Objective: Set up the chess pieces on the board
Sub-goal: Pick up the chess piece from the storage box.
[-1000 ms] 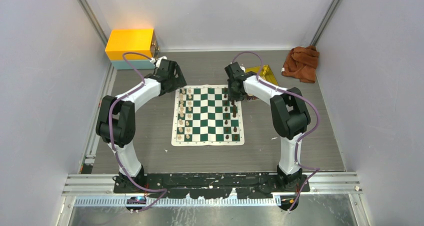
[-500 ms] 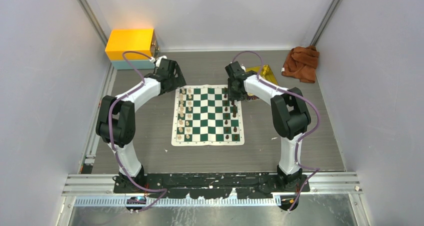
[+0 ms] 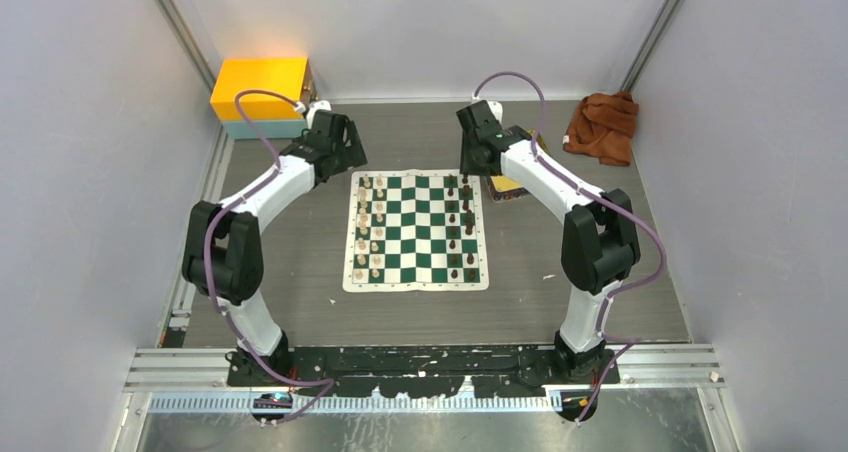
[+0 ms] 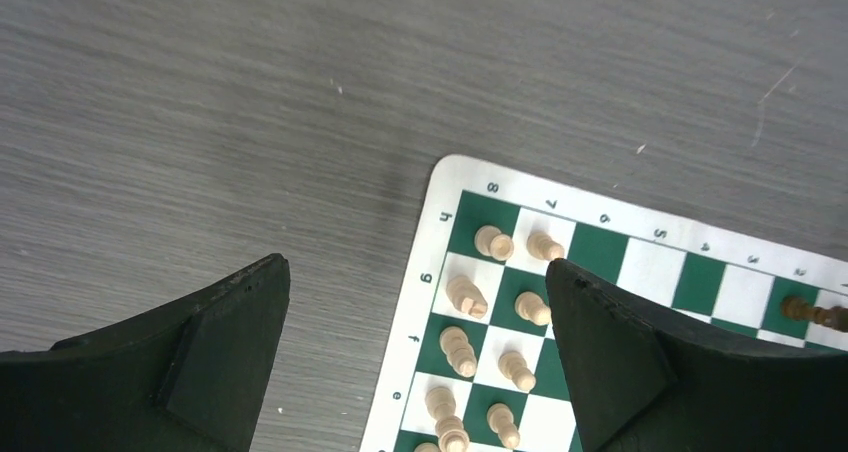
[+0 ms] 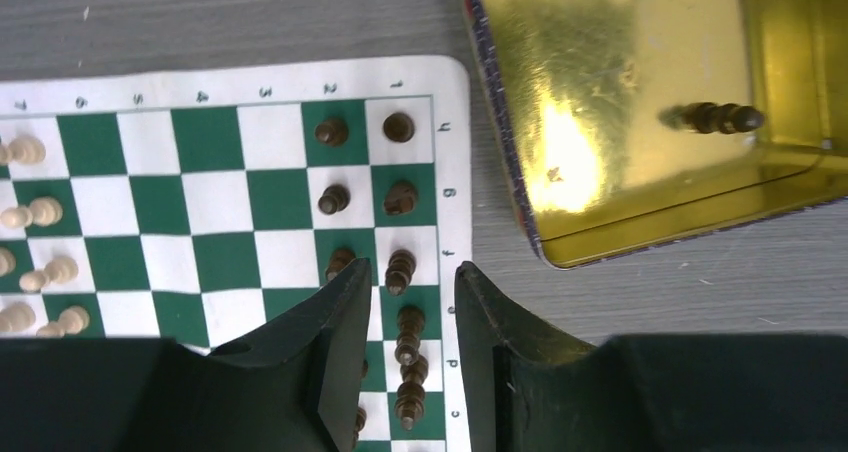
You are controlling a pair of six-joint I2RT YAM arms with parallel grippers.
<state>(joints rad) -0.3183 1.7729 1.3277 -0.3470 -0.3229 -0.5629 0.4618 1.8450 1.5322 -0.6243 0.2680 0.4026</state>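
Observation:
The green-and-white board [image 3: 415, 230] lies mid-table. Cream chess pieces [image 3: 370, 222] fill its two left columns and dark pieces [image 3: 460, 227] its two right columns. My left gripper [image 3: 345, 162] hovers over the board's far left corner; in the left wrist view it [image 4: 417, 267] is wide open and empty above the cream pieces [image 4: 465, 297]. My right gripper [image 3: 480, 164] hovers at the far right corner; in the right wrist view it [image 5: 412, 272] is open and empty above dark pieces [image 5: 400, 197]. One dark piece [image 5: 715, 118] lies in the gold tray [image 5: 640, 32].
The gold tray [image 3: 507, 186] sits just right of the board's far corner, partly under the right arm. A yellow box [image 3: 262, 94] stands at the far left and a brown cloth [image 3: 602, 124] lies at the far right. Grey walls close in both sides.
Both arms have lifted and drawn back from the board. The right gripper moved from over the dark back rows toward the far right corner near the tray.

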